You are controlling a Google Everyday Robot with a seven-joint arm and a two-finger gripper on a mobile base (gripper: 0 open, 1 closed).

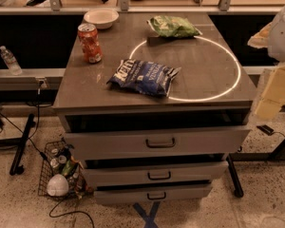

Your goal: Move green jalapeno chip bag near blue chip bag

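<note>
The green jalapeno chip bag lies at the back of the grey cabinet top, right of centre, on the far rim of a bright ring of light. The blue chip bag lies nearer the front, a little left of centre, with its white lettering facing up. The two bags are well apart. My gripper hangs as a pale shape at the right edge of the view, off the cabinet's right side and clear of both bags. It holds nothing that I can see.
A red soda can stands at the left of the top, a white bowl behind it. The top drawer is pulled slightly open. A water bottle stands on a ledge at left; a wire basket sits on the floor.
</note>
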